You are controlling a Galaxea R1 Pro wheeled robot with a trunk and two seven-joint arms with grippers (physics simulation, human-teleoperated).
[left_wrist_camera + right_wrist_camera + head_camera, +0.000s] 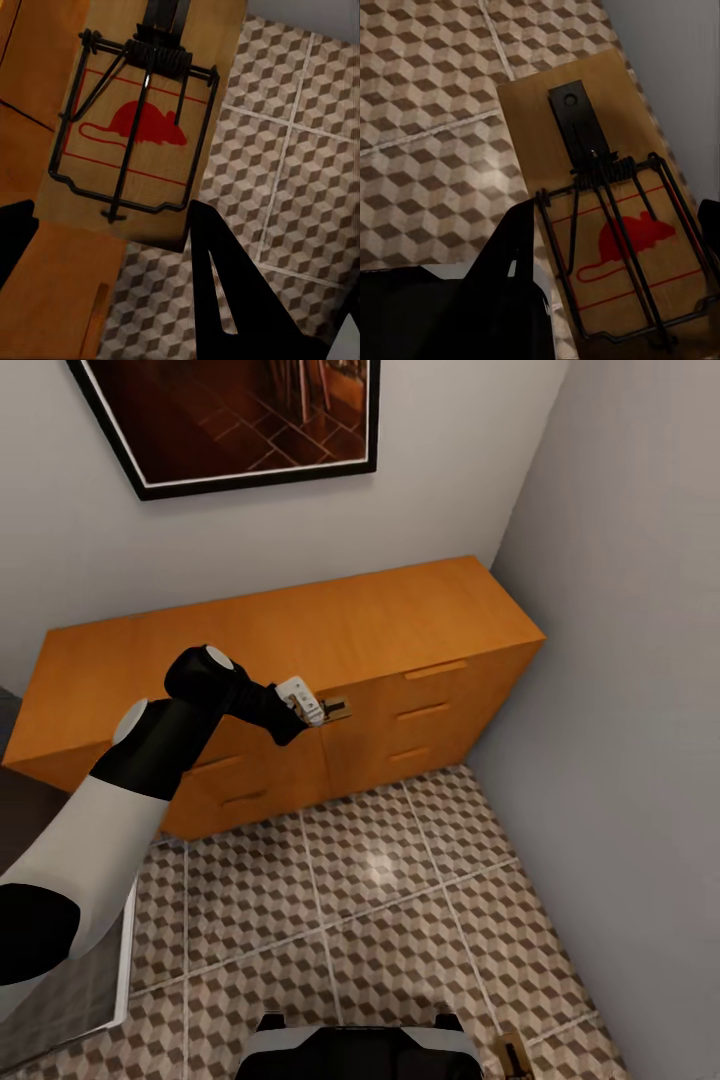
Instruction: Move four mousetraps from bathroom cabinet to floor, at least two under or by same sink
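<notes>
One mousetrap (131, 127), tan wood with black wire and a red mouse print, sits clamped between the fingers of the left end effector (318, 710), held in the air just in front of the orange-brown cabinet (300, 630) above the cube-patterned bathroom floor (400, 920). A second mousetrap (619, 225) is gripped the same way by the right end effector (615, 247), over the tiles close to the grey wall (640, 660).

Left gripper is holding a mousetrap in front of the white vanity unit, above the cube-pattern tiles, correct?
Not quite. The left gripper does hold a mousetrap, but in front of the orange-brown cabinet, not a white vanity unit. The head view shows the arm reaching to the drawer fronts, with the cube-pattern bathroom floor below, as you said.
</notes>
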